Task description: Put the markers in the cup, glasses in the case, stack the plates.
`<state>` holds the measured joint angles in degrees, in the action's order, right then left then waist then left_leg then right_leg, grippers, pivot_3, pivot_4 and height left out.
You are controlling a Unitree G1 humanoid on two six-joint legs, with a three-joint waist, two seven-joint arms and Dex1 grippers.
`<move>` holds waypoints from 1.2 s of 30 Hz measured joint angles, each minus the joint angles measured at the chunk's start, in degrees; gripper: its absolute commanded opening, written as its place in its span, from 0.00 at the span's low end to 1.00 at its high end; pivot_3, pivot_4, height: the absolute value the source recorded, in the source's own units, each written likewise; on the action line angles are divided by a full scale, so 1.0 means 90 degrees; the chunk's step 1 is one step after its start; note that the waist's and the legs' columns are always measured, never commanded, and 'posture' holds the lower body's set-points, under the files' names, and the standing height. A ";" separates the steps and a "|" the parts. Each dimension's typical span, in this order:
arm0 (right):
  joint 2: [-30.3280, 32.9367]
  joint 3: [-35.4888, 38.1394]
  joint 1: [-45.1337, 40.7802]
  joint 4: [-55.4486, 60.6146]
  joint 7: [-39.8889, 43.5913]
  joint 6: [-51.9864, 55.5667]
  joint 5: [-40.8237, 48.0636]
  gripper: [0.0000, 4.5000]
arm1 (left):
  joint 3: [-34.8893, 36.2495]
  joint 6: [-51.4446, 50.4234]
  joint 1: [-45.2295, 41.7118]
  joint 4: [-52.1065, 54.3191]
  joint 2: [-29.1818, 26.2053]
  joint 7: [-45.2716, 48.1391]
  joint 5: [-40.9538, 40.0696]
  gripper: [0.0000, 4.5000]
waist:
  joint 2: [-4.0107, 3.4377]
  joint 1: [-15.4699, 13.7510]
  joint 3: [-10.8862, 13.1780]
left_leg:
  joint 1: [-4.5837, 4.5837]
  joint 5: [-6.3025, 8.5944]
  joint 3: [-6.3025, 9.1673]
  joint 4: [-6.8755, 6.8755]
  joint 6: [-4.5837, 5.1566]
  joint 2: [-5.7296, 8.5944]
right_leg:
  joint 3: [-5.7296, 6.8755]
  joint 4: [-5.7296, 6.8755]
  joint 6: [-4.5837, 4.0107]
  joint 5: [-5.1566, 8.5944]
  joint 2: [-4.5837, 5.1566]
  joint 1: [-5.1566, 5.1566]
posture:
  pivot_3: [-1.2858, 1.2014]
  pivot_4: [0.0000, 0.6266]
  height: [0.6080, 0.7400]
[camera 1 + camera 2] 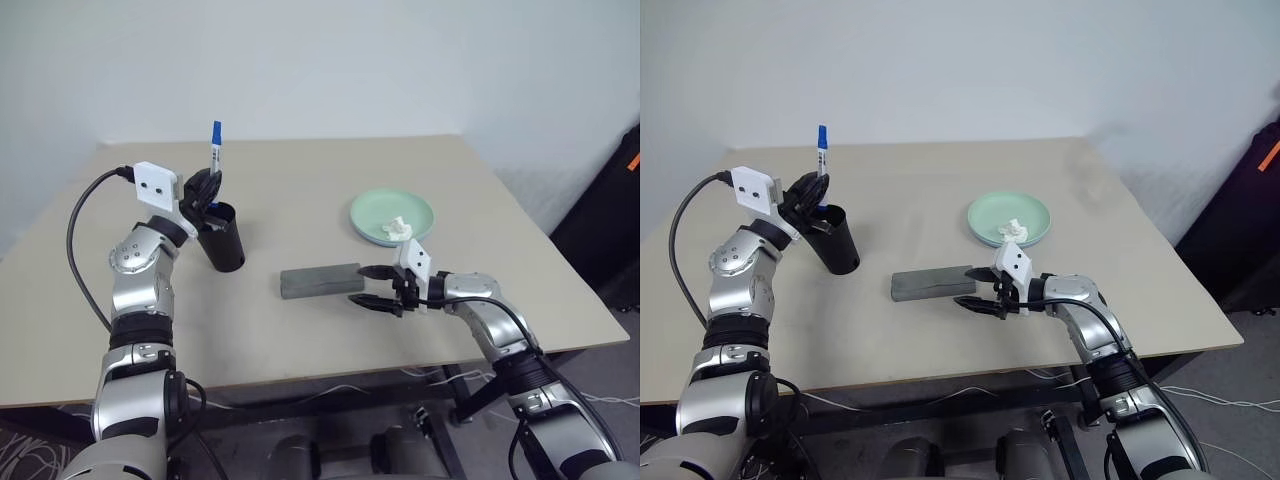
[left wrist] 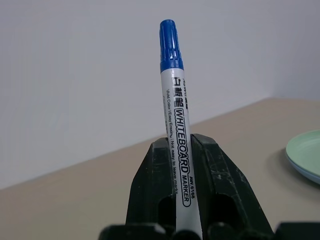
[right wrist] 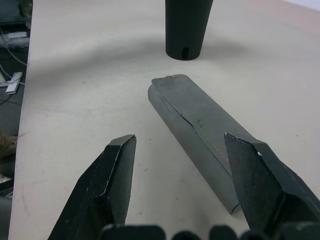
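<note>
head stereo downward, wrist cameras close

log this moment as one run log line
left gripper: shut on whiteboard marker, upright above black cup | right gripper: open beside grey case | mint green plate: untouched

Even, diffuse room light falls from above on the beige table [image 1: 300, 320], with no glare. The black cup [image 1: 222, 240] and grey case [image 1: 318, 281] cast only faint, soft-edged shadows. In the left wrist view the marker [image 2: 176, 125] is sharp against a hazy wall; in the right wrist view the near fingertips [image 3: 117, 170] look slightly soft.
</note>
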<state>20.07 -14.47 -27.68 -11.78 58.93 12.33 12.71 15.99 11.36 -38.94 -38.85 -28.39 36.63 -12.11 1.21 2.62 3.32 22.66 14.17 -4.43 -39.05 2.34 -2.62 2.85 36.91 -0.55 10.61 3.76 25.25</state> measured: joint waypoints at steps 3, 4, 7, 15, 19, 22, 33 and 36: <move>0.0000 0.0000 0.0000 0.0001 0.0000 0.0005 0.0002 0.68 | -0.0004 0.0067 0.0022 -0.0059 -0.0001 0.0000 0.0002 0.03 | 0.0000 0.0001 0.0000 | -0.0001 0.0000 0.0000 0.0000 0.0000 0.0000 | 0.0000 0.0000 0.0000 0.0000 0.0000 0.0000 | 0.52 0.00 1.00; 0.0000 0.0000 0.0000 0.0004 0.0000 0.0008 0.0004 0.68 | -0.0004 0.0070 0.0030 -0.0098 -0.0001 -0.0001 0.0002 0.03 | 0.0000 0.0000 0.0000 | -0.0001 0.0000 0.0000 0.0000 0.0000 0.0000 | 0.0000 0.0000 0.0000 0.0000 0.0000 0.0000 | 0.52 0.00 1.00; -0.0001 0.0008 0.0000 0.0014 0.0001 0.0040 0.0033 0.68 | -0.0007 0.0079 0.0099 -0.0162 -0.0002 -0.0005 0.0012 0.03 | 0.0000 0.0001 0.0000 | 0.0000 0.0000 0.0000 0.0001 0.0000 -0.0001 | 0.0001 0.0000 0.0000 0.0000 0.0000 0.0001 | 0.52 0.00 1.00; -0.0069 0.0576 -0.0131 0.0365 0.0101 0.0744 0.0846 0.68 | -0.0011 0.0150 0.0164 -0.0238 -0.0018 -0.0001 0.0027 0.03 | 0.0000 -0.0001 0.0000 | 0.0001 0.0000 0.0002 0.0000 -0.0001 -0.0001 | 0.0003 -0.0001 -0.0001 -0.0001 0.0001 0.0000 | 0.52 0.00 1.00; -0.0060 0.0719 -0.0173 0.0460 0.0134 0.0855 0.0954 0.68 | -0.0011 0.0197 0.0164 -0.0312 -0.0055 0.0008 0.0031 0.03 | 0.0000 -0.0001 0.0000 | 0.0002 0.0001 0.0004 0.0003 -0.0001 -0.0002 | 0.0008 -0.0003 -0.0001 0.0000 0.0001 0.0001 | 0.52 0.00 1.00; -0.0061 0.0721 -0.0173 0.0462 0.0137 0.0858 0.0954 0.68 | -0.0029 0.0261 0.0164 -0.0415 -0.0057 0.0008 0.0052 0.03 | 0.0000 0.0000 0.0000 | 0.0002 0.0001 0.0003 0.0004 -0.0001 -0.0002 | 0.0008 -0.0004 -0.0001 0.0000 0.0001 0.0001 | 0.52 0.00 1.00; -0.0062 0.0716 -0.0173 0.0508 0.0142 0.0801 0.0953 0.68 | -0.0117 0.0465 0.0081 -0.0648 -0.0095 0.0001 0.0095 0.03 | -0.0001 0.0000 -0.0001 | -0.0002 0.0001 0.0003 0.0003 -0.0003 -0.0003 | 0.0011 -0.0003 -0.0007 -0.0004 0.0003 -0.0002 | 0.52 0.00 1.00; -0.0063 0.0715 -0.0173 0.0508 0.0142 0.0786 0.0951 0.68 | -0.0118 0.0557 0.0072 -0.0701 -0.0095 -0.0008 0.0093 0.03 | -0.0001 0.0000 -0.0001 | -0.0002 0.0001 0.0003 0.0004 -0.0003 -0.0003 | 0.0011 -0.0003 -0.0007 -0.0004 0.0003 -0.0001 | 0.52 0.00 1.00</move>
<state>19.50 -8.03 -29.24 -7.20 60.21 19.41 21.27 14.93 16.38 -38.29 -45.16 -29.25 36.56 -11.27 1.21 2.62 3.32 22.64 14.18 -4.40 -39.02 2.31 -2.65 2.94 36.88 -0.61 10.57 3.79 25.24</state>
